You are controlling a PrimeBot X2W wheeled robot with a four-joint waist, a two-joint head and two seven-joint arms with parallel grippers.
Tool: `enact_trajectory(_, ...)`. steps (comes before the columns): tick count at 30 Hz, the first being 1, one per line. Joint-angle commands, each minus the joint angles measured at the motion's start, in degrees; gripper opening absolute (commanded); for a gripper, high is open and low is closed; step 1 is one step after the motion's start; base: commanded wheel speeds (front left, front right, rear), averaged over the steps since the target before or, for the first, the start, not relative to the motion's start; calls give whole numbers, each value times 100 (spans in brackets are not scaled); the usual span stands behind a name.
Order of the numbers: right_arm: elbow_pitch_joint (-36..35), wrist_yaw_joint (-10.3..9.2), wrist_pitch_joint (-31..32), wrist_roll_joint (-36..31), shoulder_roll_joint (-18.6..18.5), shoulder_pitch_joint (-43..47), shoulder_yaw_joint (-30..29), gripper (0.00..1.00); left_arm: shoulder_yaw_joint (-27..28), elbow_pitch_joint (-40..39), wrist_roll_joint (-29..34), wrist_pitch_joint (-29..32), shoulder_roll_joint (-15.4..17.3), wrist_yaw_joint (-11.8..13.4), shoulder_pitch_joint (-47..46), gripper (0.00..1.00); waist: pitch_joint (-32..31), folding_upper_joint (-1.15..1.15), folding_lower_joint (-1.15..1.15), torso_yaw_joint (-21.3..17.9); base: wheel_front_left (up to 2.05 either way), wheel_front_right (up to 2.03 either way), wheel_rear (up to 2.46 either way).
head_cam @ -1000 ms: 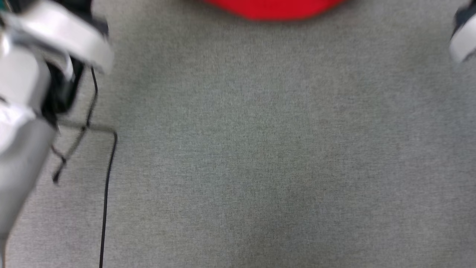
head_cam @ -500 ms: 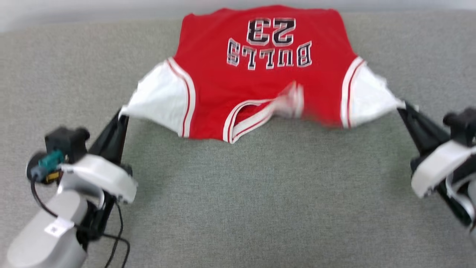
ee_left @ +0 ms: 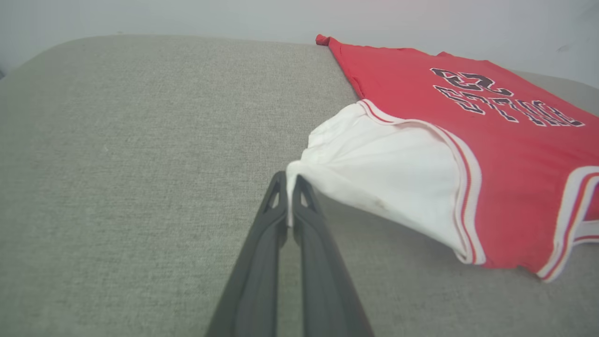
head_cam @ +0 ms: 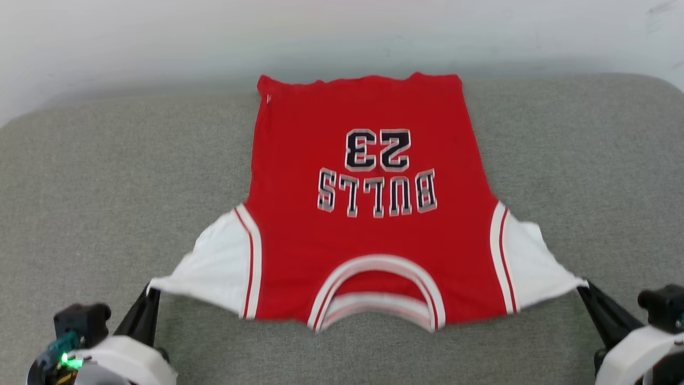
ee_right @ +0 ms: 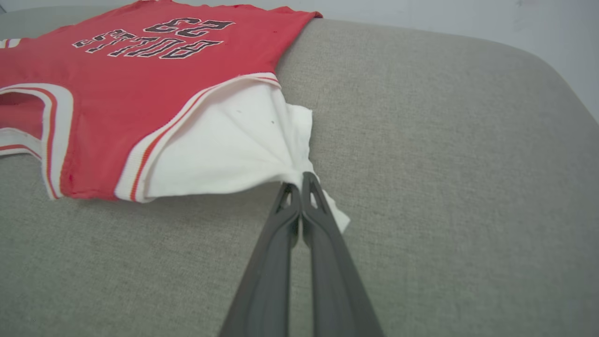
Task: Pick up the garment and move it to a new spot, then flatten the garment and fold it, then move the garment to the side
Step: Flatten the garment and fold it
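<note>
view: tipped up, whole shirt (head_cam: 368, 240) came into sight | collar (head_cam: 377, 263): was bunched up, then lay open and round | cloth: got flatter

The left claw (ee_left: 288, 180) and right claw (ee_right: 299, 180) each have two long, slim, dark grey fingers (ee_left: 259, 262) with triangular cut-outs near the tips. Behind the left claw sits a rounded white wrist shell (head_cam: 125, 358), and beside it a black block (head_cam: 80, 318), a teal connector (head_cam: 61, 342) and a green light (head_cam: 67, 362).

A broad grey woven-fabric pad (head_cam: 107, 176) spreads out wide, its far corners rounded. Beyond the pad's far edge rises a plain pale wall (head_cam: 160, 37), with a faint dark scuff (head_cam: 656, 7) above the pad's far right-hand corner.
</note>
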Motion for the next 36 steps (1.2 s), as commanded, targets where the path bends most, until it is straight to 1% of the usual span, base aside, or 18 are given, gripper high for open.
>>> enact_trajectory(1,-45,-10,35,-50,16,227,-83,0,80,18,82,-29,33,50,191,0,-126,0,1,-33,0,0,0)
enact_trajectory(5,-130,-10,136,-60,85,713,-294,0,219,-7,79,-29,-66,55,648,0,-260,0,1,11,0,0,0)
enact_trajectory(9,-194,-11,246,-86,107,1165,-427,0,261,10,161,-29,-74,94,983,0,-344,0,1,70,0,0,0)
enact_trajectory(13,-189,-11,345,-3,118,1557,-629,0,330,24,128,-30,-157,67,1252,0,-396,0,1,110,0,0,0)
enact_trajectory(17,-209,-12,455,10,116,1706,-695,0,301,78,207,-30,-247,37,1326,0,-402,0,1,127,0,0,0)
enact_trajectory(20,-200,-12,461,4,212,1631,-778,0,251,102,259,-30,-319,-26,1236,0,-390,0,1,144,0,0,0)
enact_trajectory(21,-197,-11,439,-11,239,1584,-817,16,223,115,287,-30,-345,-44,1193,0,-378,0,1,152,0,0,0)
enact_trajectory(22,-194,-11,441,-23,270,1545,-849,43,205,123,307,-30,-372,-68,1149,0,-365,0,1,161,0,0,0)
enact_trajectory(23,-199,-11,439,-26,299,1506,-866,93,186,129,343,-30,-396,-92,1117,0,-351,0,1,170,0,0,0)
enact_trajectory(24,-213,-11,414,-34,322,1459,-897,100,159,137,356,-30,-429,-100,1085,0,-334,0,1,177,0,0,0)
enact_trajectory(27,-259,-9,352,-58,342,1354,-957,100,114,133,435,-30,-512,-150,989,0,-281,0,1,198,0,0,0)
enact_trajectory(30,-313,-9,289,-120,253,1241,-1057,100,110,97,499,-30,-551,-156,923,0,-229,0,1,213,0,0,0)
enact_trajectory(32,-465,-9,214,-181,132,1020,-1301,100,109,2,597,-29,-636,-189,847,0,-136,0,1,258,0,0,0)
enact_trajectory(34,-546,-9,208,-194,100,924,-1384,100,111,-38,622,-29,-659,-198,834,0,-106,0,1,274,0,0,0)
enact_trajectory(36,-737,-9,219,-215,-34,657,-1588,100,137,-131,715,-29,-682,-196,788,0,-23,0,1,320,0,0,0)
